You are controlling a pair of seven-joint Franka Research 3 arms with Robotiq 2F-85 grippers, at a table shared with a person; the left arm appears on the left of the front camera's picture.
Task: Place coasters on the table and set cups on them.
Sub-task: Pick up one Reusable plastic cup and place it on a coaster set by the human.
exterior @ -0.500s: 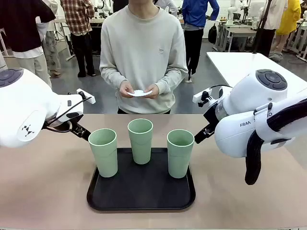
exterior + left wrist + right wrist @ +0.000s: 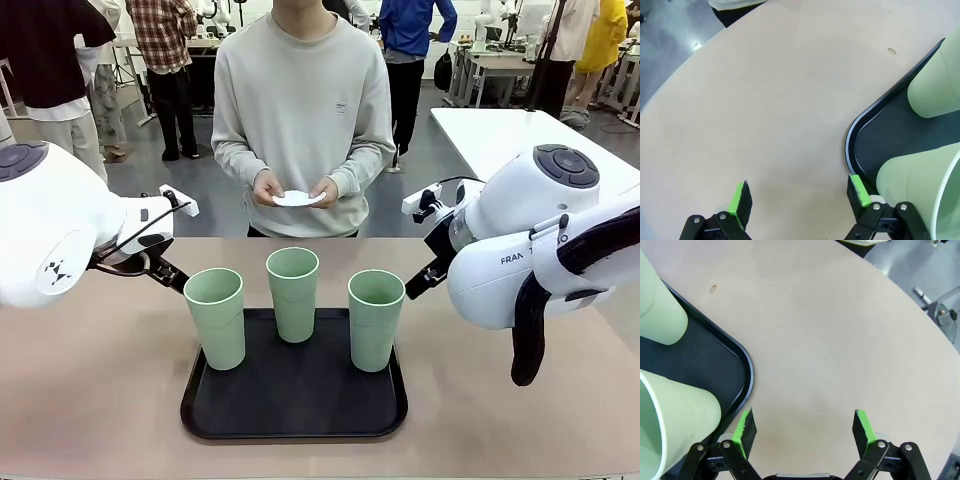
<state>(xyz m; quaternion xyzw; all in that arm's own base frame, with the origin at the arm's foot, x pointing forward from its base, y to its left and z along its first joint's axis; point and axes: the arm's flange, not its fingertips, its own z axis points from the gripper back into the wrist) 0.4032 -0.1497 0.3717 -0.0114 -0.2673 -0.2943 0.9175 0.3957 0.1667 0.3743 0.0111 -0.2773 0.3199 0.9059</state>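
Three pale green cups stand upright on a black tray (image 2: 293, 418): left cup (image 2: 215, 316), middle cup (image 2: 293, 293), right cup (image 2: 375, 319). Across the table a person holds white coasters (image 2: 299, 198) in both hands at waist height. In the left wrist view my left gripper (image 2: 800, 192) is open over bare tan table (image 2: 770, 110), with the tray corner and two cups (image 2: 935, 85) to its right. In the right wrist view my right gripper (image 2: 803, 425) is open over the table, with the tray (image 2: 742, 365) and a cup (image 2: 677, 405) to its left.
Both white arms hang at the tray's sides, the left arm (image 2: 60, 235) and the right arm (image 2: 530, 250). A white table (image 2: 500, 125) stands at the back right. Other people stand farther off.
The person's hands with the coasters have shifted slightly. Both arms and the cups have not moved.
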